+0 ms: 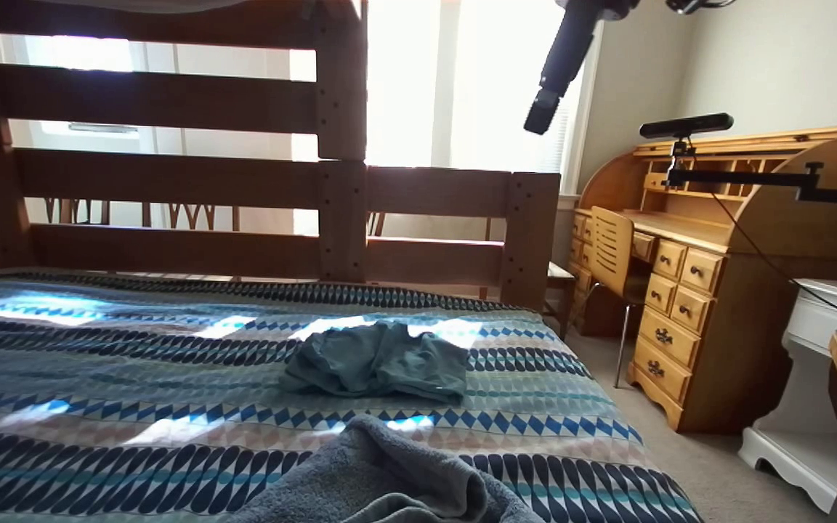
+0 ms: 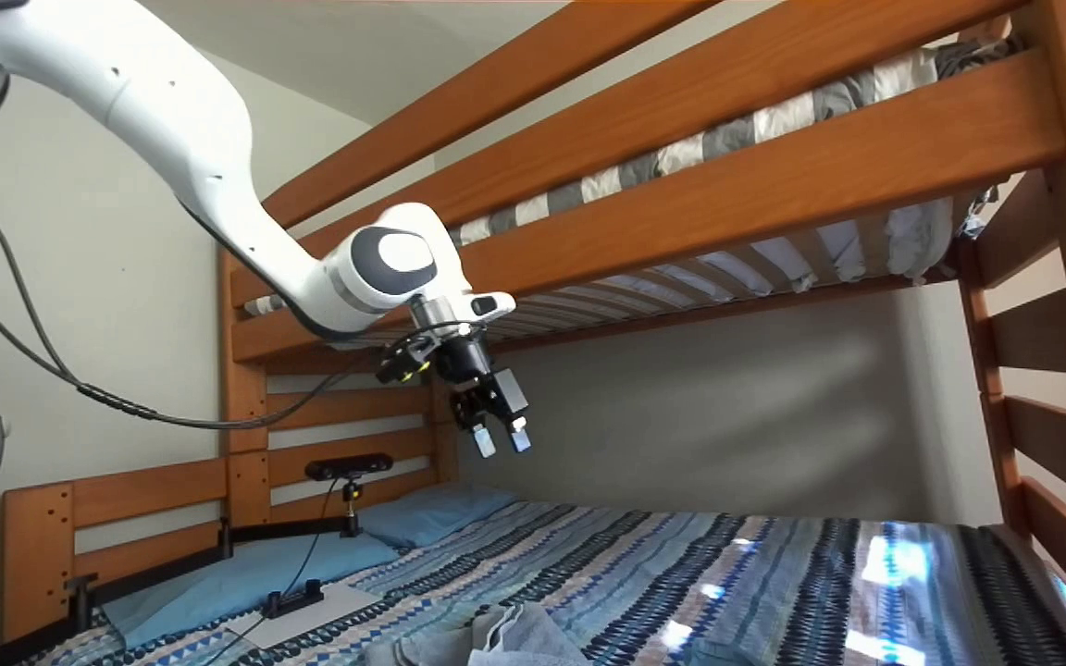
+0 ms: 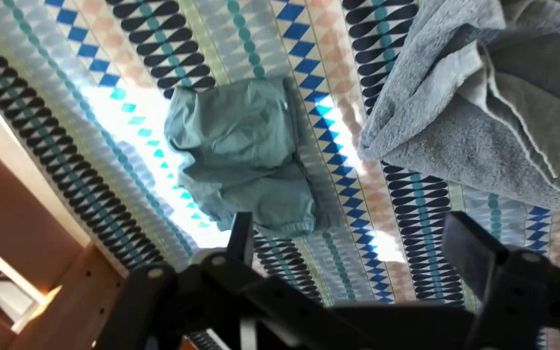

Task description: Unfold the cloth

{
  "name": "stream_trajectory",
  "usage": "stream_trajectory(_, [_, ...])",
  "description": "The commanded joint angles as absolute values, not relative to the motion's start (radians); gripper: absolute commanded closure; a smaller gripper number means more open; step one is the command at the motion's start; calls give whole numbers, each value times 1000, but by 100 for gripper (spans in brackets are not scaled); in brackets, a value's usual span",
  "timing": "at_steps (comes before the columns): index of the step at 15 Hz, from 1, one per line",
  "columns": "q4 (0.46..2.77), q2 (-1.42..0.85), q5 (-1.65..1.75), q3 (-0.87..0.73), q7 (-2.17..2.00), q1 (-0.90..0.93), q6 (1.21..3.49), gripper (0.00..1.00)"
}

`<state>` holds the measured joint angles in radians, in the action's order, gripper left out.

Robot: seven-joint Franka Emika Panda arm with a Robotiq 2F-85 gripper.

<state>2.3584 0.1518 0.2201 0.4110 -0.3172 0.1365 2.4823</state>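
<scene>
Teal cloth [image 3: 246, 146] from overhead, wrist only

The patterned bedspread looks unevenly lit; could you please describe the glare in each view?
Wrist view: sunlight bleaches patches of bedspread either side of the teal cloth; both exterior views: glare on the bedspread; in an exterior view, the window blows out to white.

The air between tool [image 2: 502, 441] and cloth [image 3: 241, 155] is free; the upper bunk [image 2: 727, 203] overhangs the bed [image 2: 644, 564]

A striped, patterned bedspread [image 1: 171, 378] covered the wooden bed [image 1: 171, 250]. On it lay the rumpled teal cloth [image 3: 241, 158], a grey towel [image 3: 484, 116] near it and blue pillows [image 2: 228, 578].
</scene>
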Motion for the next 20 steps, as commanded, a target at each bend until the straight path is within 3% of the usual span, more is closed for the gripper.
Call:
stream_trajectory(1, [2125, -87, 492, 456, -420, 107, 2445, 0])
stream_trajectory(5, [1905, -316, 539, 338, -342, 254, 2426, 0])
stream_trajectory(6, [2051, -175, 512, 310, -371, 258, 2471, 0])
stream_trajectory(13, [1930, -304, 498, 278, -331, 303, 2465, 0])
stream_trajectory(20, [1775, -515, 500, 149, -312, 363, 2483, 0])
